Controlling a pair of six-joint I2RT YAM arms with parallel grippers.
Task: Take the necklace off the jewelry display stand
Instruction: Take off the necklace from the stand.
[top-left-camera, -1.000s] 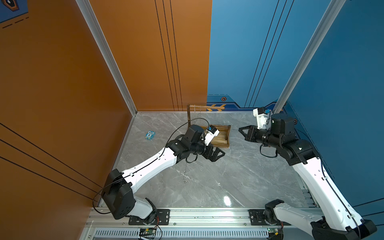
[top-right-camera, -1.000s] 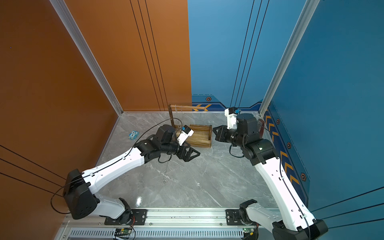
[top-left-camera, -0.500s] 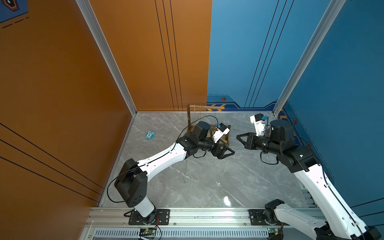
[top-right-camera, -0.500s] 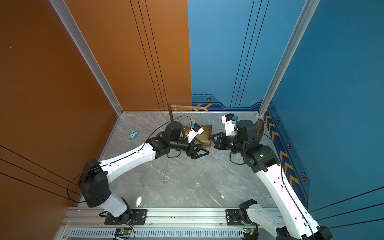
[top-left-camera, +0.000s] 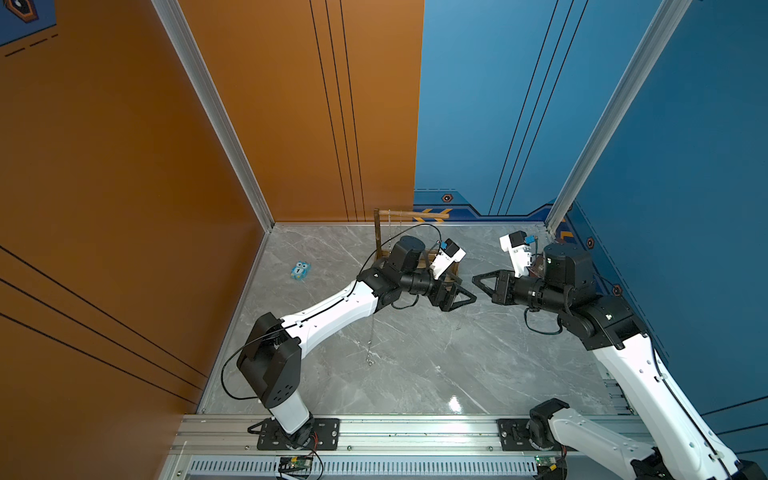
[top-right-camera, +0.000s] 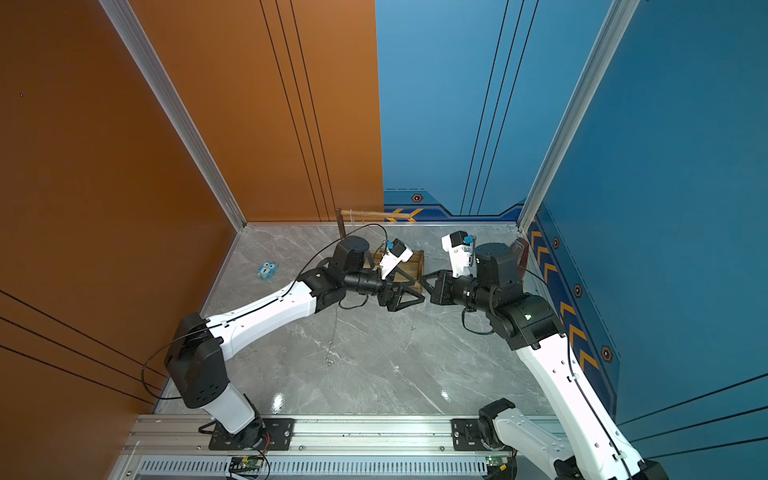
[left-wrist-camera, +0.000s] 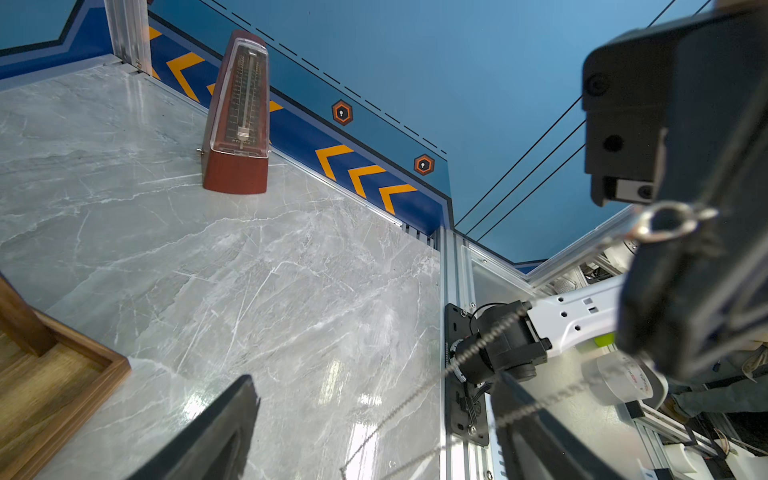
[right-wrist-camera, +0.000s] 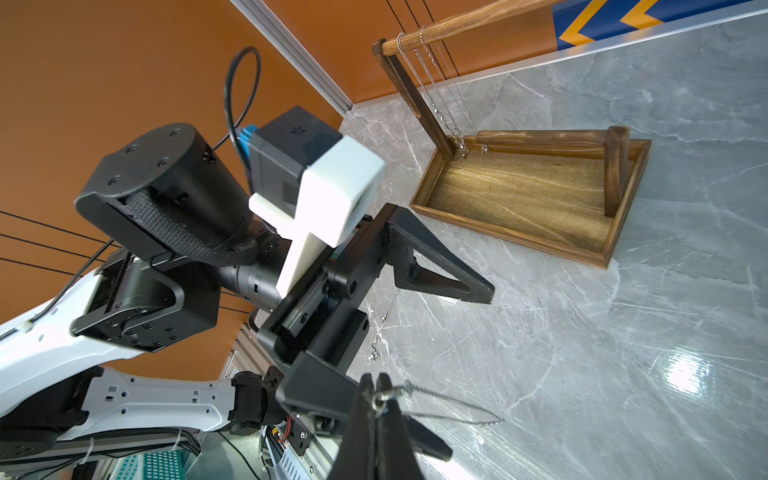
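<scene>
Near the stand (right-wrist-camera: 511, 239), the right hand (right-wrist-camera: 376, 384) pinches a necklace (left-wrist-camera: 643, 225).

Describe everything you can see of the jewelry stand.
The jewelry display stand is brown wood: a shallow rectangular tray, one thin upright post at a corner, a horizontal rod on top. Silver chains hang from the rod beside the post, down to the tray. It stands on the marble table by the back wall.

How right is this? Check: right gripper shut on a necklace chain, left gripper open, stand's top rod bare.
Not quite: the top rod is not bare; chains hang from it, seen in the right wrist view. The right gripper is shut on a necklace chain, the left gripper open.
</scene>
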